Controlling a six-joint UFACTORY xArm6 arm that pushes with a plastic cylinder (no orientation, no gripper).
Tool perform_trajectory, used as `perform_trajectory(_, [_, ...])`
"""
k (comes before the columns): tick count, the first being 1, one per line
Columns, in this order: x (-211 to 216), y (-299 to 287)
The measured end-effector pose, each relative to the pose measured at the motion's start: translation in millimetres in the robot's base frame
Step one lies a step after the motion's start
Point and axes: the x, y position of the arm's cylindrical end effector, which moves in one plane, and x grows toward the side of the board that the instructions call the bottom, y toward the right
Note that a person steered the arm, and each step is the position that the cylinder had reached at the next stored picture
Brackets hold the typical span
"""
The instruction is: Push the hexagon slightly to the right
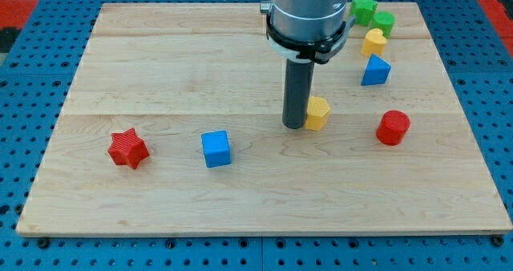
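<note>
A: Where's the yellow hexagon (318, 113)?

B: Right of the board's centre, with my tip (294, 126) touching it, or nearly so, at its 9 o'clock. There is no hand to open or close here, only the rod, and it grips nothing.

A: So which step is this?

B: I judge the push is just at contact. The next move calls for a short, straight slide toward 3 o'clock, kept through the block's middle so it doesn't spin off the rod.

A: Anything in the way?

B: The red cylinder (393, 127) sits near, at about 4 o'clock from the hexagon; a slight push should stop well short of it. The blue triangular block (375, 70) lies at 1 o'clock, with another yellow block (373, 42) and two green blocks (373, 14) beyond. The blue cube (216, 149) and red star (128, 148) are well apart, toward 8 o'clock.
</note>
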Motion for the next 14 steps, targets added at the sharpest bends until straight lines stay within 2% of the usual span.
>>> perform_trajectory(3, [14.3, 0.0])
perform_trajectory(8, [-5.4, 8.1])
perform_trajectory(11, [-13.7, 28.1])
perform_trajectory(14, [-27.8, 82.0])
